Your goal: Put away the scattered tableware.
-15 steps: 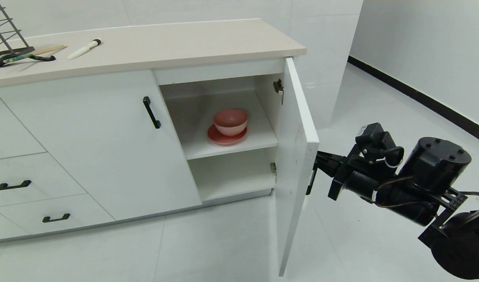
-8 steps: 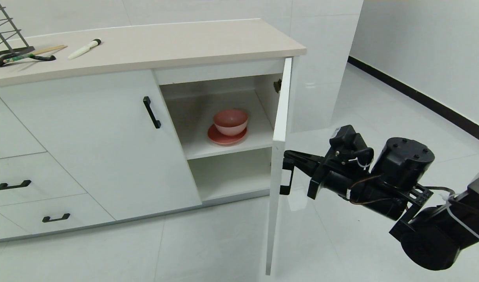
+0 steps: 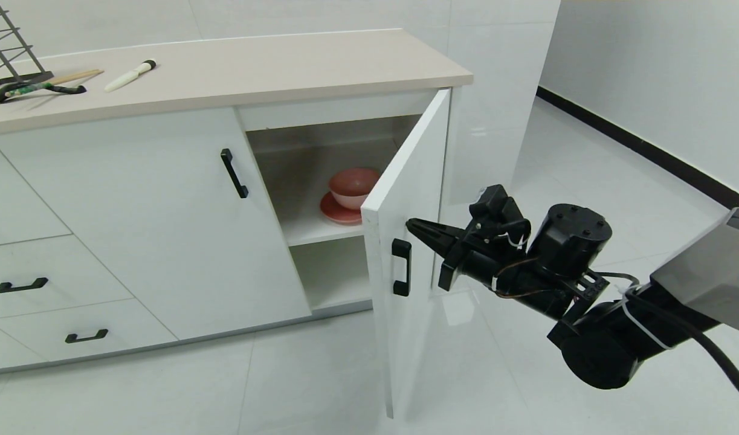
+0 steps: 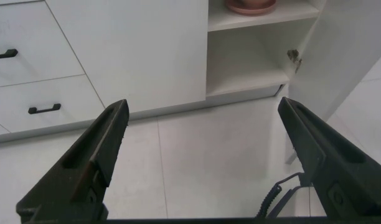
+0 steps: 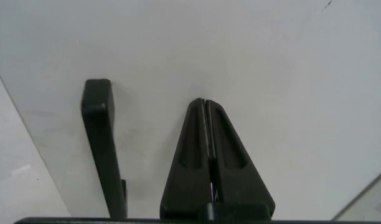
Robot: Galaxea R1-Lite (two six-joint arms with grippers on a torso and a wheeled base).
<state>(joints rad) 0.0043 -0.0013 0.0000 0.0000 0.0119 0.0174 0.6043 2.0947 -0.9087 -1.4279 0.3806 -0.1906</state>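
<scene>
the right gripper [image 5: 206, 102] has its fingers [image 5: 192, 146] pressed together, tip seemingly touching the half-open white cabinet door [image 3: 405, 175] just beside its black bar handle [image 3: 401, 267]. the left gripper [image 4: 203, 130] is spread wide, away from that door. behind the door, a pink round bowl [image 3: 350, 184] sits on a red plate [image 3: 335, 212].

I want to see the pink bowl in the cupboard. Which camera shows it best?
The head view: the pink bowl sits on its plate on the upper shelf, partly behind the half-open door. The left wrist view catches just a pink sliver of the plate. The right wrist view faces the door's outer side.
</scene>
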